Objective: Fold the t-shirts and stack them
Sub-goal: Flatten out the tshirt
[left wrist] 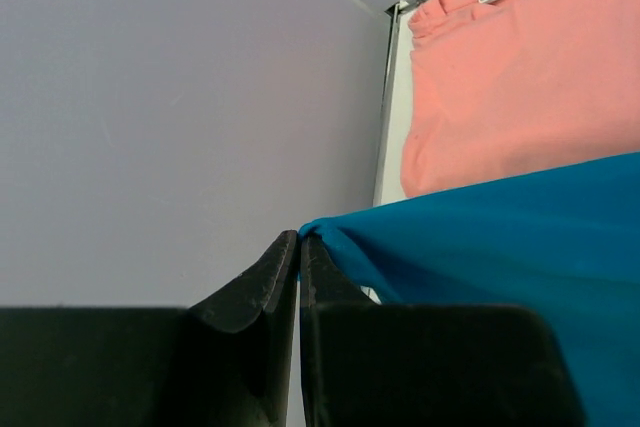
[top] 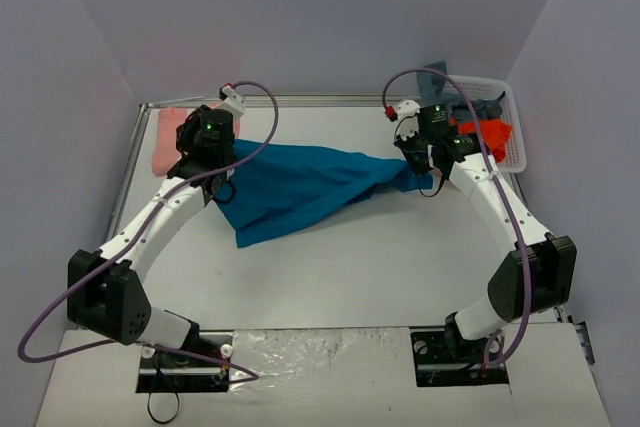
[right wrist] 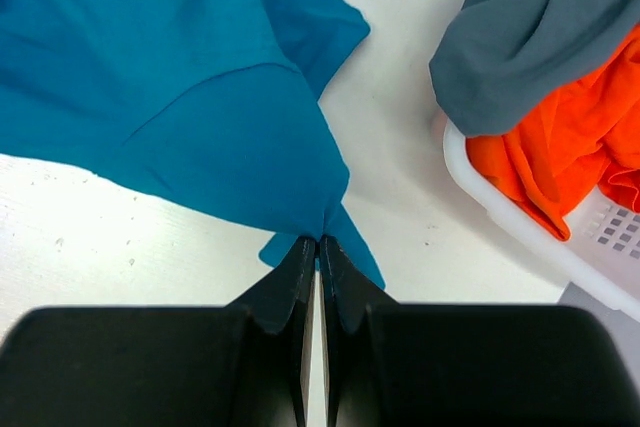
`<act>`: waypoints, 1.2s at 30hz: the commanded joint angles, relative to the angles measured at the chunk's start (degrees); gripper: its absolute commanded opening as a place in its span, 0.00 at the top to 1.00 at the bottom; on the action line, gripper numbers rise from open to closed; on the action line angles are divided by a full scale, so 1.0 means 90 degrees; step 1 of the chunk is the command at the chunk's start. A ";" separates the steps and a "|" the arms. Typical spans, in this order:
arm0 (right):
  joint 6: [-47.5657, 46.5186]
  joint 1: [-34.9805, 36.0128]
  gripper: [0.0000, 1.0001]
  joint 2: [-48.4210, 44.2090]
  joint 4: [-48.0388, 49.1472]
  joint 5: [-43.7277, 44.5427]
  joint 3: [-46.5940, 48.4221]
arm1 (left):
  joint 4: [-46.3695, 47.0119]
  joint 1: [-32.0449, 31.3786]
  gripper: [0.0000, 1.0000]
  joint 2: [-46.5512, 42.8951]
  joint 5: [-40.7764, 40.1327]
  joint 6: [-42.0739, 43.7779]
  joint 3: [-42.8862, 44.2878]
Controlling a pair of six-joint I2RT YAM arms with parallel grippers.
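Both pairs of jaws are pressed shut on cloth. The left gripper (left wrist: 299, 238) pinches an edge of the teal-blue shirt (top: 300, 185), and the right gripper (right wrist: 318, 243) pinches a bunched corner. The shirt hangs stretched between them over the table (top: 360, 267). The arms hide both pinch points from above. The salmon-pink shirt (left wrist: 510, 77) lies flat behind, partly covered. The orange shirt (right wrist: 560, 162) and grey-blue shirt (right wrist: 530, 27) spill over the white basket (right wrist: 500, 209) and are cut off by the frame.

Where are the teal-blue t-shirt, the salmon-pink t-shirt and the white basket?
teal-blue t-shirt (top: 300, 187): top external view, middle of the cloth.
salmon-pink t-shirt (left wrist: 505, 87): left wrist view, flat body below the collar.
white basket (right wrist: 505, 217): right wrist view, its near rim.
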 commanded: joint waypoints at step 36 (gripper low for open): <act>0.0038 -0.0239 1.00 0.0052 0.0129 -0.0067 -0.1185 | -0.3230 -0.0947 0.18 -0.1450 0.4670 -0.0331 -0.0793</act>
